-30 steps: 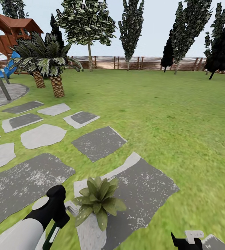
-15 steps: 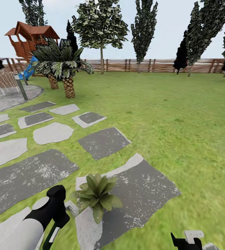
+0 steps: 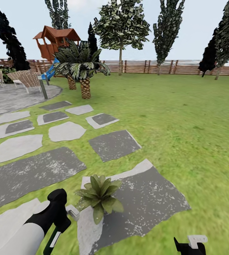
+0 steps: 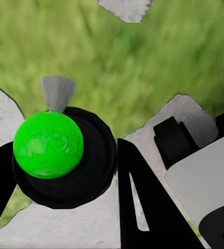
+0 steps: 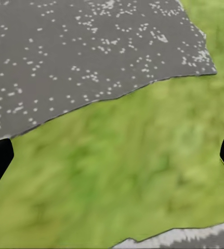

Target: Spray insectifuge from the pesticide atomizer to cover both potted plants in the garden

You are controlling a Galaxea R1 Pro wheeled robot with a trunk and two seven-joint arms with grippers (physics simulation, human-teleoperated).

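Sunny garden lawn (image 3: 185, 117): potted plant (image 3: 99, 196) at two o'clock of left fingers (image 4: 65, 171) (clasping the green-capped atomizer (image 4: 49, 145)).

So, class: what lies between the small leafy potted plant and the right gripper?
In the head view, between potted plant and right gripper: a speckled dark grey stepping stone, then grass.

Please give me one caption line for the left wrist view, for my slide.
Left gripper shut on the atomizer, its green ball top between the black fingers, above stepping stones and lawn.
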